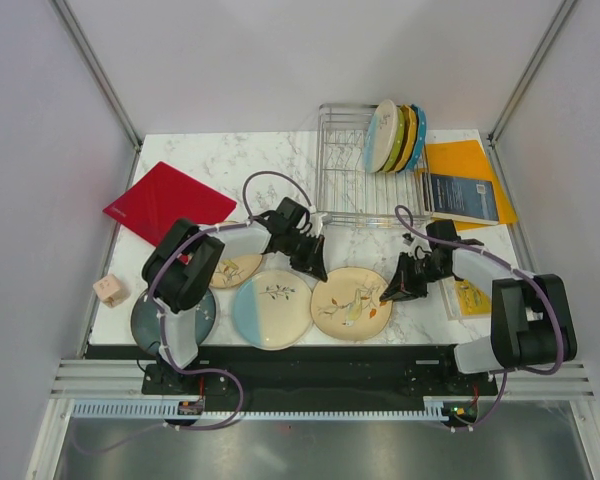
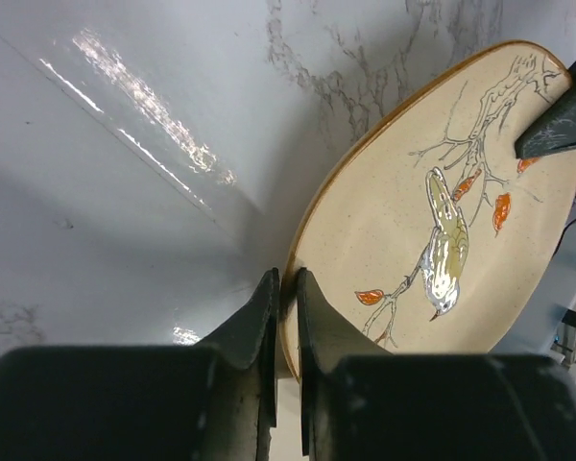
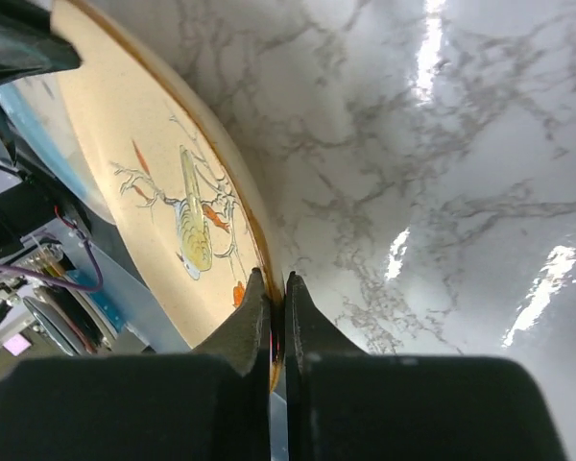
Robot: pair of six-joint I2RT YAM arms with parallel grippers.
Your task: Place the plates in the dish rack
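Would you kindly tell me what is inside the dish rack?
At the right end of the dish rack, upright plates stand: cream, green, yellow, blue. Overlap hides any others.

1. Top camera: fixed high behind the near edge, facing down over the whole table (image 1: 280,160); distant.
2. Left wrist camera: on the left gripper (image 2: 286,280), very near, looking across the bird plate (image 2: 432,240).
3. Right wrist camera: on the right gripper (image 3: 274,280), very near, at the opposite rim.
4. Shared by all three: that plate.
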